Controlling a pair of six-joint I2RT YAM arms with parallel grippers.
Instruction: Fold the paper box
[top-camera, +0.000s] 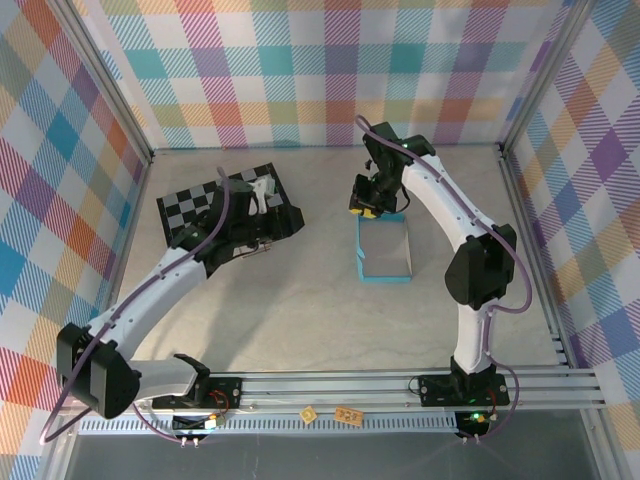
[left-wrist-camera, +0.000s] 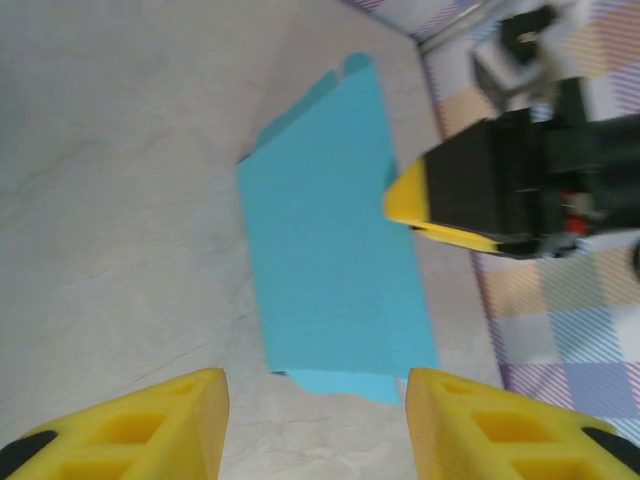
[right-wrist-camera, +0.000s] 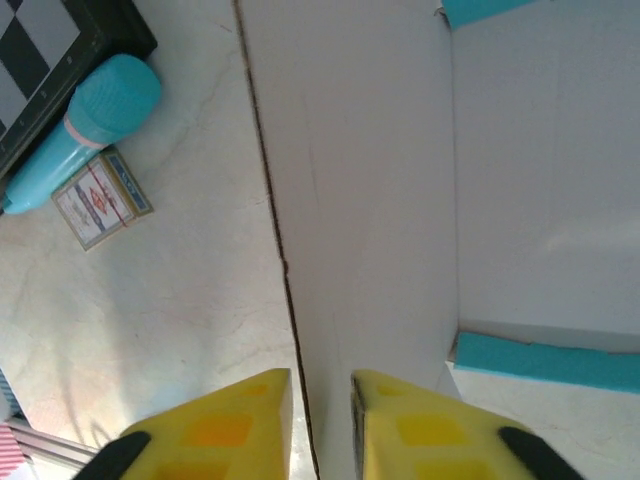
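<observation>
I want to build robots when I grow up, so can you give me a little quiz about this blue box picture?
1. True or false: the left gripper is holding the paper box.
2. What stands between the right gripper's fingers? A) a spoon B) a wall of the paper box C) nothing
3. What lies beside the teal cylinder on the table?

Key: 1 false, it is open and apart from the box. 2 B. 3 the small patterned card.
</observation>
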